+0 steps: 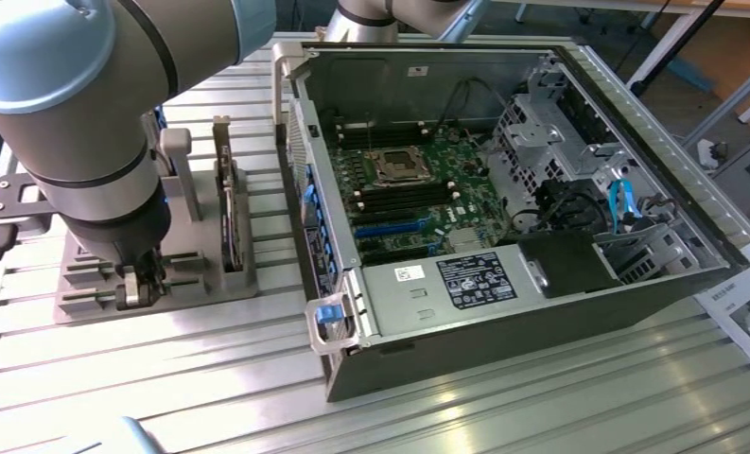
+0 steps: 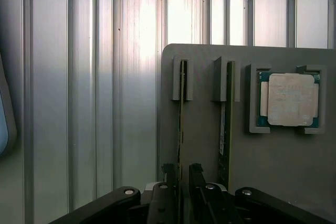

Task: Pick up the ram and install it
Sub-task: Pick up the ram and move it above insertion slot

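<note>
The ram (image 2: 181,108) stands on edge in a slot of the grey holder (image 2: 205,129), seen as a thin green line. My gripper (image 2: 182,170) hangs right over the middle of it. One dark finger (image 2: 169,176) is on each side of the stick, with a small gap showing, so it is open around the ram. In the exterior view the gripper (image 1: 139,288) is low over the holder (image 1: 97,274) at the exterior view's left, and the arm hides the ram there. The open computer case (image 1: 501,312) lies beside it, with the motherboard (image 1: 412,189) exposed.
A second ram stick (image 2: 226,119) stands on edge in the neighbouring slot, and a wider dark card is seen upright in the exterior view (image 1: 230,208). A square silver-topped processor (image 2: 290,99) lies in its own pocket. Everything rests on a ribbed aluminium table (image 1: 160,378).
</note>
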Robot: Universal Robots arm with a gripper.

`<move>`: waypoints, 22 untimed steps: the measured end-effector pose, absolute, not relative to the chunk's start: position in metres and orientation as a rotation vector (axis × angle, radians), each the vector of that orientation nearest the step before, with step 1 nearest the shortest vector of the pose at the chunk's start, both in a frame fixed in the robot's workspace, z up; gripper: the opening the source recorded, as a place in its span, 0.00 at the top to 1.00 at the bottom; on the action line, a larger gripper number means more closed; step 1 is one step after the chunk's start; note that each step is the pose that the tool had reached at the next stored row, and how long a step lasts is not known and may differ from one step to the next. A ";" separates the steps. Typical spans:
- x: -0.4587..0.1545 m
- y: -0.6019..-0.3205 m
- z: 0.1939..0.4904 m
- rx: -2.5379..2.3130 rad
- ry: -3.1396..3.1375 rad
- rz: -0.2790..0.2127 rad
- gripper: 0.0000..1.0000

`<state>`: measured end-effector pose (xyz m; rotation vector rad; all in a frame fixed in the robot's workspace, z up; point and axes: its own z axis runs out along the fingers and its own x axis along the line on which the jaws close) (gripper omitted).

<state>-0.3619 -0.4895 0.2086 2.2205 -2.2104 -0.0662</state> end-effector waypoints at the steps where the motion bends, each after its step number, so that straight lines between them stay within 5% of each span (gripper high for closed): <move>1: -0.362 -0.490 0.207 2.221 -2.211 -0.066 0.75; 20: -0.362 -0.490 0.209 2.220 -2.210 -0.066 0.75; 22: -0.362 -0.490 0.209 2.220 -2.210 -0.066 0.83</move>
